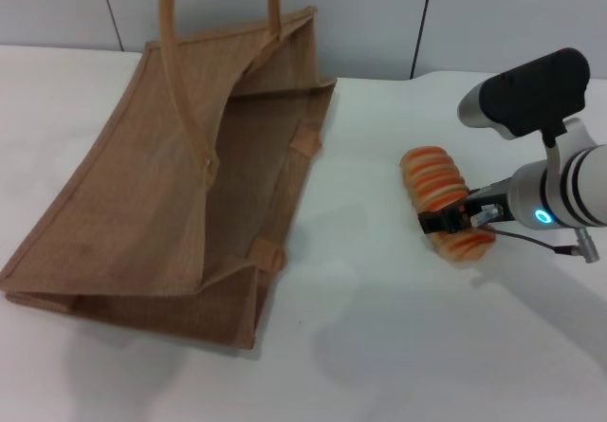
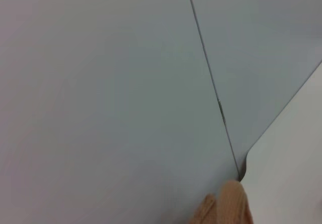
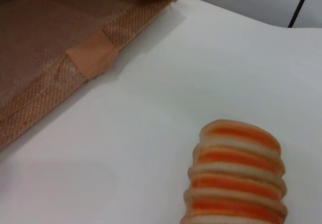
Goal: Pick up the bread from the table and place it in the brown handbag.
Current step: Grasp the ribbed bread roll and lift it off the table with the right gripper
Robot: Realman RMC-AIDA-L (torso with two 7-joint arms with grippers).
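White right hand (image 1: 462, 218) astride bread (image 1: 438, 187)

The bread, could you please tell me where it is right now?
In the head view the bread lies on the white table, right of the brown handbag, with the right gripper at its near end.

I am looking at a large tan-brown handbag of coarse woven jute (image 1: 142, 204), its weave rough and matt. The small oblong bread, striped orange and cream (image 1: 441, 199), is showing a smooth, slightly glossy, plastic-like skin. The plain white table (image 1: 379, 346) is looking smooth and matt. My right gripper (image 1: 455, 221) is appearing as black plastic.
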